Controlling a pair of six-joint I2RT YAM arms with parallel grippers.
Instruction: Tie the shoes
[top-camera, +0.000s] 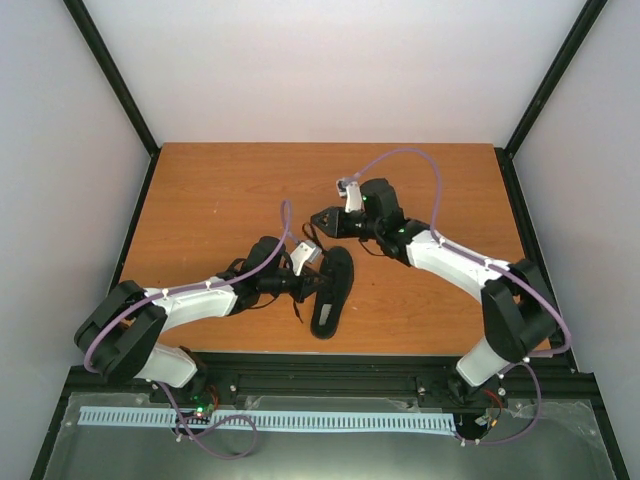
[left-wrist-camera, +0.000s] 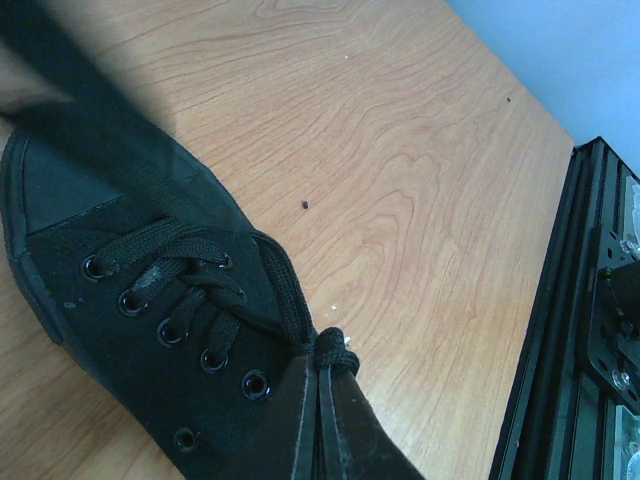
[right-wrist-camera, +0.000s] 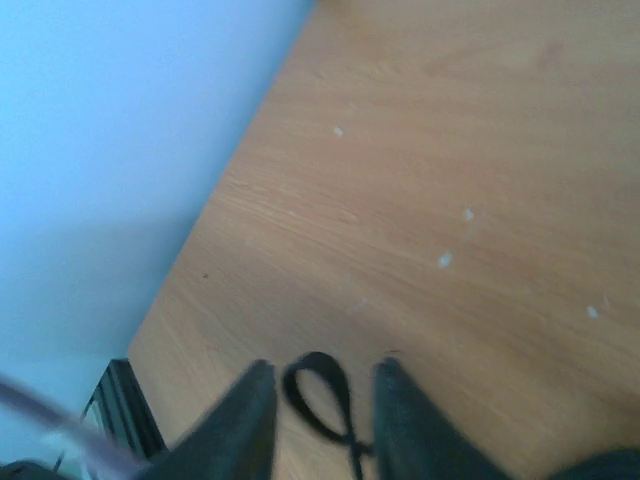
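The shoe (top-camera: 333, 290) sits sole-down on the tabletop (top-camera: 220, 200), about mid-width and toward the near edge, with an arm on either side; its open, pale-lined end points at the bases. The left fingers (left-wrist-camera: 318, 392) are right in at the upper eyelets, pressed tight together; the left wrist view shows a strand of the lace (left-wrist-camera: 288, 300) nipped at their tips and running back along the eyelet row. The right fingers (top-camera: 325, 220) hang just past the far end of the shoe, not touching it, and they stand partly open. In the right wrist view a small loop (right-wrist-camera: 318, 385) of lace shows in the gap between them, but that view is blurred, and whether either finger bears on it cannot be told.

As for handling, this looks a light little thing, soft cloth over a flat sole. On smooth wood it would likely skid or swing round if the lace is hauled to one side, so any pull wants answering from the other arm. The lace is the real customer: thin, limp and probably slick. It will hold no shape of its own, and a loop should sag the moment it is let go. The best hold is on the lace itself, a short way out from the top eyelets, pinched flat and well into the fingers rather than at their very tips. The upper would only dent and give. Nothing here seems breakable, so slipping is the worry.
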